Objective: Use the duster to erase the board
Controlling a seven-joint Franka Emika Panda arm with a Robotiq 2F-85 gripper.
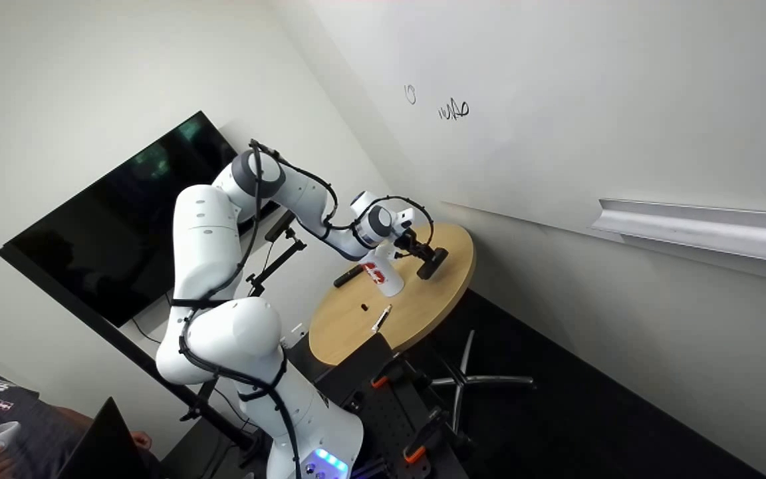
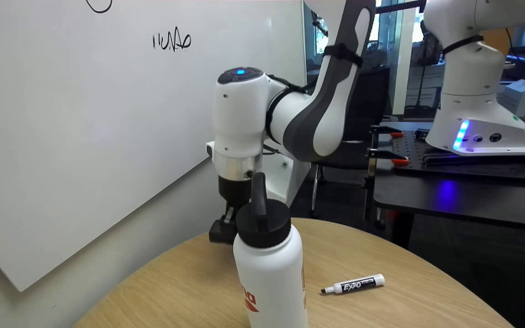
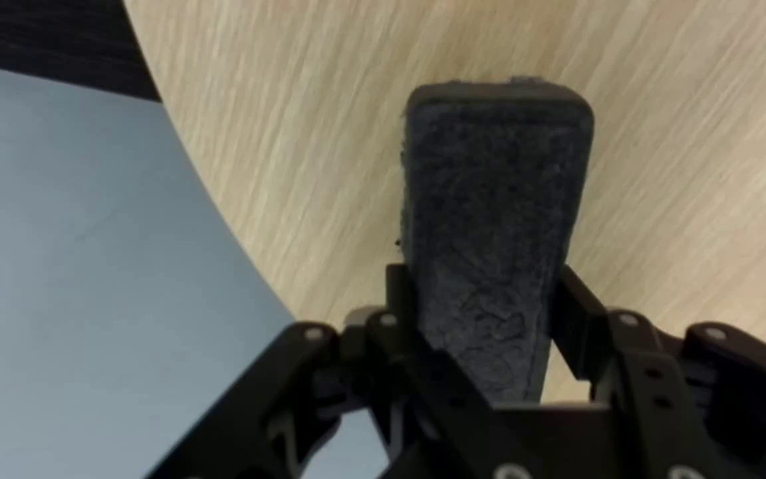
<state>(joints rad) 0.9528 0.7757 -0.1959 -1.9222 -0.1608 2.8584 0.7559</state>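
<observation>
The Robotiq gripper [image 3: 484, 293] grips the black dry-erase eraser [image 3: 496, 186] — jaws its width apart, against both long sides — over the round wooden tabletop [image 2: 189, 282] near the wall-side edge; contact beneath cannot be judged. A strip of tabletop shows between eraser and that edge, the white water bottle [image 2: 271, 278] stands near, toward the middle, and the Expo marker [image 2: 353, 284] lies toward the robot-side edge. Past the wall-side edge is the scribbled whiteboard [image 1: 622, 120].

A white bottle [image 2: 271, 273] stands near an Expo marker [image 2: 354, 285] on the round wooden table [image 2: 176, 282].
</observation>
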